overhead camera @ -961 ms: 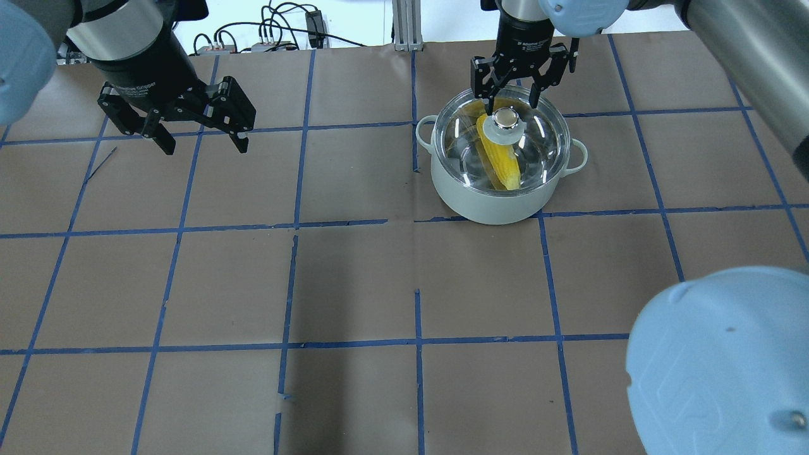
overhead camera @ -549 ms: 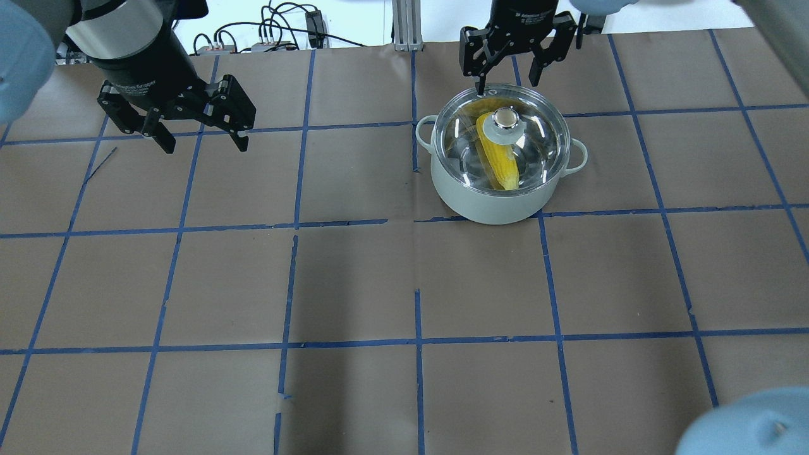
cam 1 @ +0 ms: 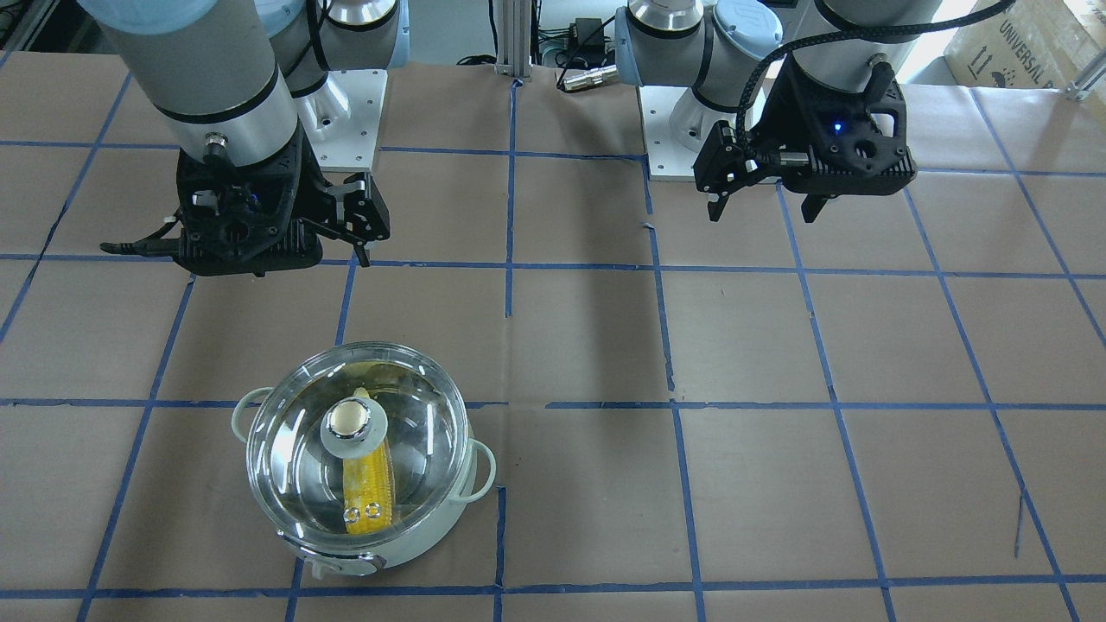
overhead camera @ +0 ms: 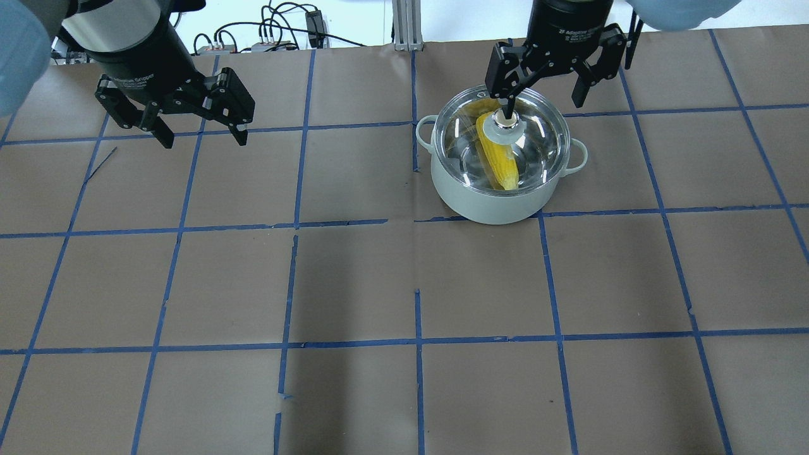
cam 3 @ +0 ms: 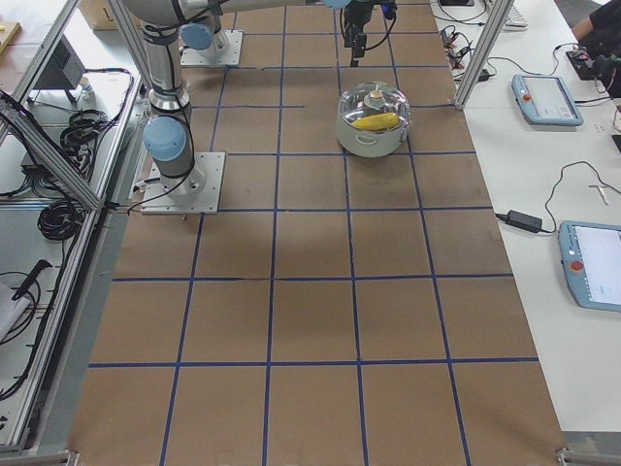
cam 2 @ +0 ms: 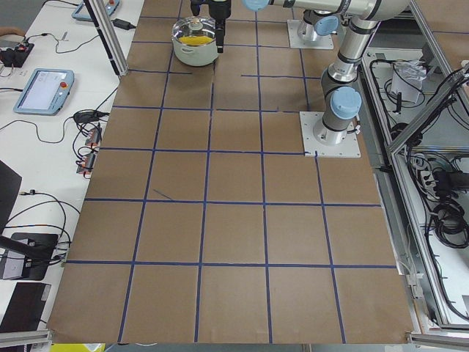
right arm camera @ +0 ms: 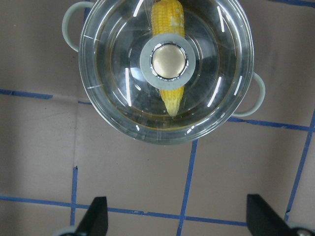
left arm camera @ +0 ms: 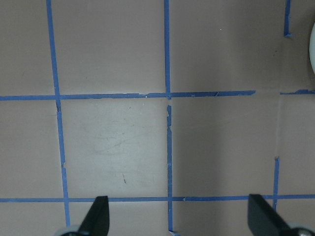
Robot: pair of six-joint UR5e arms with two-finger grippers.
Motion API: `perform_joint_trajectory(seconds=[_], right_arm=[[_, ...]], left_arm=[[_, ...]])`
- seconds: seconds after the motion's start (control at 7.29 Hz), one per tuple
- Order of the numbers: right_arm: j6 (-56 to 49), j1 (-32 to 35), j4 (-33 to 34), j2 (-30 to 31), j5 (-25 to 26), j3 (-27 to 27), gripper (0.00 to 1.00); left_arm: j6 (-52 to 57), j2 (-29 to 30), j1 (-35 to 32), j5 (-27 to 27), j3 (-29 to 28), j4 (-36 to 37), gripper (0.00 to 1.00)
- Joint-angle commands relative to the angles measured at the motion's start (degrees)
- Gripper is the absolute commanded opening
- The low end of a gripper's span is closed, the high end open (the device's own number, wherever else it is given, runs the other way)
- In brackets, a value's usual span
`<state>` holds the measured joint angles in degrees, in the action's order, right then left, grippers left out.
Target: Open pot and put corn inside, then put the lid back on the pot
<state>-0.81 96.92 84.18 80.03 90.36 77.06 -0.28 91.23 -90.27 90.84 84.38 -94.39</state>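
Note:
The pale mint-white pot (overhead camera: 486,202) stands on the table's right half. The clear glass lid (overhead camera: 537,142) sits on it, its beige knob (overhead camera: 504,120) up. The yellow corn (overhead camera: 502,165) lies inside, seen through the glass. My right gripper (overhead camera: 541,104) is open and empty, raised above the pot's far side. In the right wrist view the lid (right arm camera: 113,73), knob (right arm camera: 169,61) and corn (right arm camera: 172,101) lie below the open fingers (right arm camera: 96,219). My left gripper (overhead camera: 203,136) is open and empty over bare table far to the left. The front view shows the pot (cam 1: 415,540) and lid (cam 1: 285,458) too.
Brown paper with a blue tape grid (overhead camera: 417,341) covers the table. Cables and a power strip (overhead camera: 284,31) and an aluminium post (overhead camera: 404,25) lie at the far edge. The arm base plates (cam 1: 346,112) stand on the robot's side. Pendants (cam 3: 548,97) lie on a side table.
My right gripper has lifted off from around the lid's knob, staying open, and shifted a little to the right. The lid stays on the pot. The left gripper barely moved.

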Motion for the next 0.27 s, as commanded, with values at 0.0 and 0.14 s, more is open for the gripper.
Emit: perform_joint_trajectory(seconds=[0.0,0.14], right_arm=[[-0.33,-1.89,0.81,3.98,-0.44,5.55,1.0],[-0.68,-3.99,0.55,3.99,-0.62,5.91,1.0]], left_arm=[[-0.07,0.01,0.0,0.04,-0.01,0.0,1.0],[-0.07,-0.08,0.0,0.04,-0.01,-0.09,1.0]])
